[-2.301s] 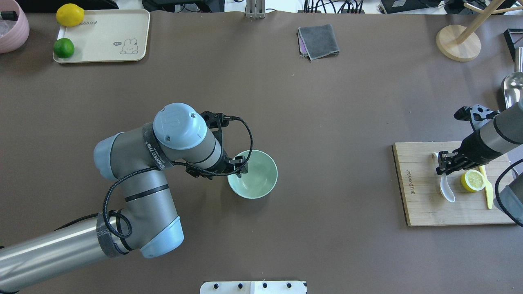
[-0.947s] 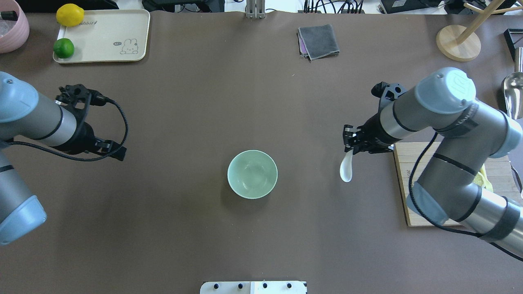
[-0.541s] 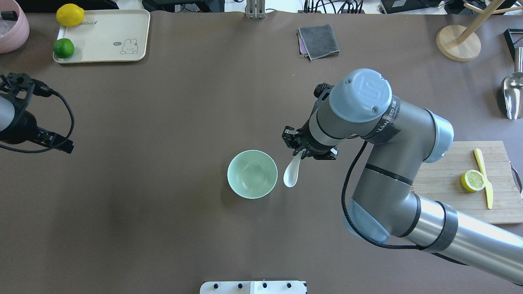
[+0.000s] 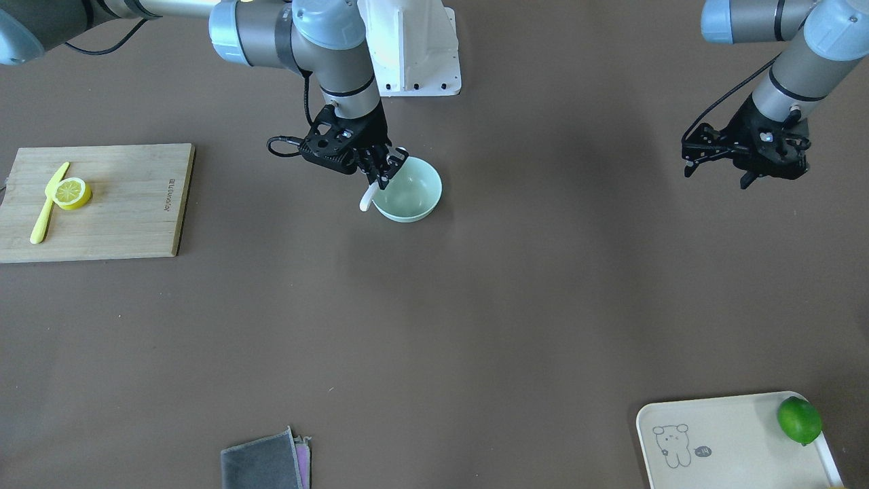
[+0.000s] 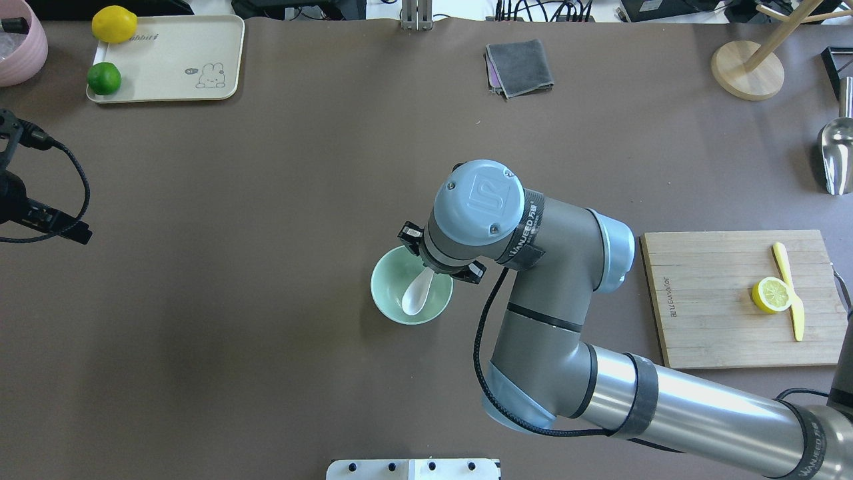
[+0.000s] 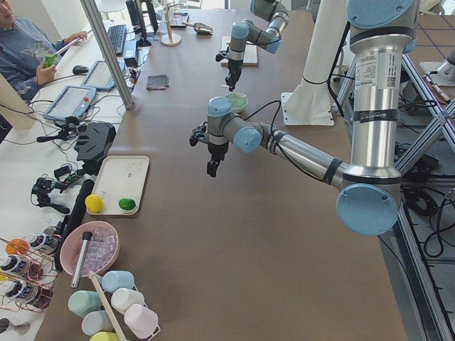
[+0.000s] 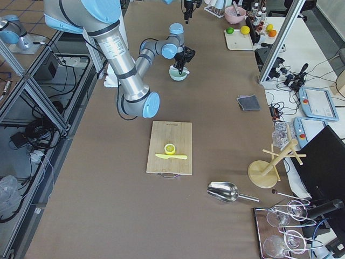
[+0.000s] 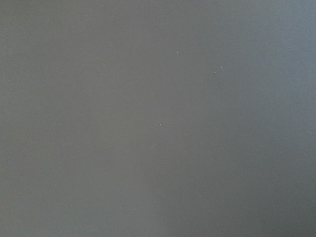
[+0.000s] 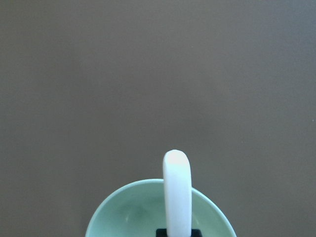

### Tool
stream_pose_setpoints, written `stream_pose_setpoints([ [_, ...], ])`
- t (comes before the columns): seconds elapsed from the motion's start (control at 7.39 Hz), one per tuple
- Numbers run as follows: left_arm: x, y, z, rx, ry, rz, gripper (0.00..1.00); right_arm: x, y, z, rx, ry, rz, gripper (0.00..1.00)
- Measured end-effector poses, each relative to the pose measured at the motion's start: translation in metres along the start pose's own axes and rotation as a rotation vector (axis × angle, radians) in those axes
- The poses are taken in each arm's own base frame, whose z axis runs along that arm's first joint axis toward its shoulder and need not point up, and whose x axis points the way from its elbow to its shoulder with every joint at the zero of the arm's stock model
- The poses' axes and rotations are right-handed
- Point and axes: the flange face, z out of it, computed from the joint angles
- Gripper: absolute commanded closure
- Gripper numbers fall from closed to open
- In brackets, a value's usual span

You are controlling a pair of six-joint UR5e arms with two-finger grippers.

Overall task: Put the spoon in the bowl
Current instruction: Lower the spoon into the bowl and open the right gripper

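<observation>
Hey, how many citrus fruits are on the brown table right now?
3. A whole lemon and a lime sit on the cream tray at the robot's far left; a lemon half lies on the cutting board at its right. Others may be hidden.

On the brown desk (image 5: 266, 373) we see a cream tray (image 5: 166, 60) far left, a lemon (image 5: 114, 24) and a lime (image 5: 104, 78) on its left edge, and a grey cloth (image 5: 520, 67) far centre. At right we find a wooden board (image 5: 713, 307) bearing a lemon half (image 5: 772, 295) touching a yellow knife (image 5: 797, 321).
</observation>
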Motion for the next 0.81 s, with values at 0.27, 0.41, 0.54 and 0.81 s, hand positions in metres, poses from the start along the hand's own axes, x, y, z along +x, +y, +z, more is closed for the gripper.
stream_pose_setpoints([
  [0.27, 0.000, -0.002, 0.003, -0.004, -0.002, -0.001, 0.02, -0.002, 0.006, 0.007, 0.020, 0.003, 0.001, 0.00],
  [0.41, 0.000, -0.004, 0.007, -0.007, -0.003, -0.003, 0.02, -0.002, 0.006, 0.007, 0.023, 0.003, -0.001, 0.00],
  [0.54, 0.000, -0.005, 0.008, -0.007, -0.003, -0.002, 0.02, 0.000, 0.002, 0.002, 0.025, -0.002, -0.003, 0.00],
  [0.81, 0.001, -0.006, 0.007, -0.005, 0.004, 0.001, 0.02, 0.029, -0.037, -0.027, 0.010, -0.006, -0.023, 0.00],
])
